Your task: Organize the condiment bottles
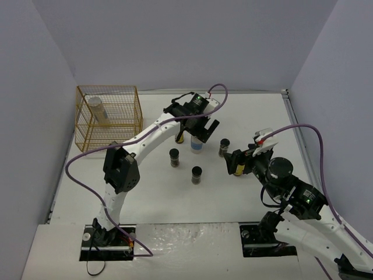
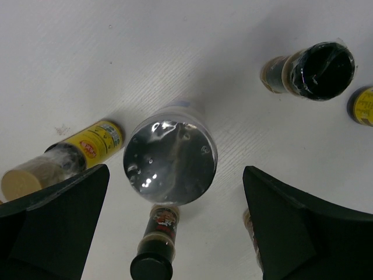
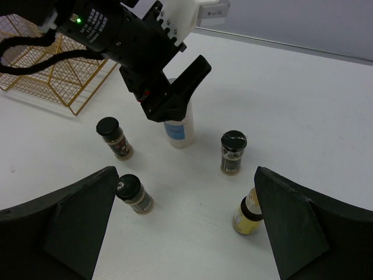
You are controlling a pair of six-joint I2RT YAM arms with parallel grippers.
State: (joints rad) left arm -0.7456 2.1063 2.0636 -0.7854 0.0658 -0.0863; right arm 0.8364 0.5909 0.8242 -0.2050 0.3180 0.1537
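Pale grey walls (image 1: 175, 41) close in a white worktop (image 1: 262, 122), with a gold wire basket (image 1: 116, 131) in its 10 o'clock corner. The condiment bottles are in three kinds.

A pale jar (image 1: 197, 146) with a blue label and a shiny silver lid stands upright near the middle of the worktop. A second pale jar (image 1: 96, 108) leans inside the basket.

A slim yellow bottle (image 1: 180, 139) with a tan-brown cap stands just beside the middle jar at its 10 o'clock, partly hidden by the left arm. Around that jar stand three short jars with dark contents, black lids and small printed labels:
- a dark jar (image 1: 174, 157) at its 8 o'clock
- a second dark jar (image 1: 196, 174) at its 6 o'clock
- a third dark jar (image 1: 224, 147) at its 3 o'clock

All three are upright and apart from one another.

A second yellow bottle (image 3: 249, 213) stands at the pale jar's 4 o'clock.

The left end effector (image 2: 176, 169) hangs directly over the silver lid. Its fingers are spread wide to either side and hold nothing.

The right end effector (image 3: 186, 172) is also spread wide and empty. The second yellow bottle stands close to the inside of one of its fingers, and I cannot tell whether they touch.
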